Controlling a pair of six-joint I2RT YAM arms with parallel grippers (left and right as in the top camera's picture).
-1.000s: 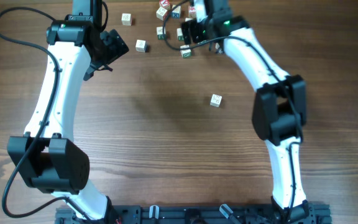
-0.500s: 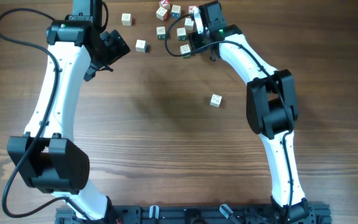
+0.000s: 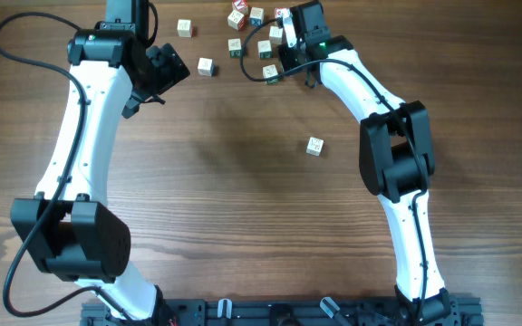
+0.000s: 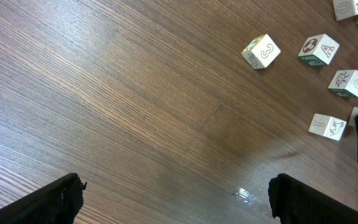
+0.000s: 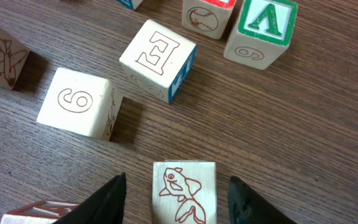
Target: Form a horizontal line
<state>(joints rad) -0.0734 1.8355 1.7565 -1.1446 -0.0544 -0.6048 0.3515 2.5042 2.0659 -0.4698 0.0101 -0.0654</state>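
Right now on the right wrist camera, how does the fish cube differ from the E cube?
The fish cube carries a reddish fish drawing; the E cube carries an outlined letter. The fish cube sits square to the view, between the fingers of the open right pincer; the E cube lies turned, beyond them, showing a blue side. Both are pale wooden cubes on the table.

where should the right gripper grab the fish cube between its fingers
Take the fish cube by the two side faces toward the fingers, from straight above. It sits flat, squared to the right gripper, whose open fingers flank it with bare table either side; the 9 cube stands clear.
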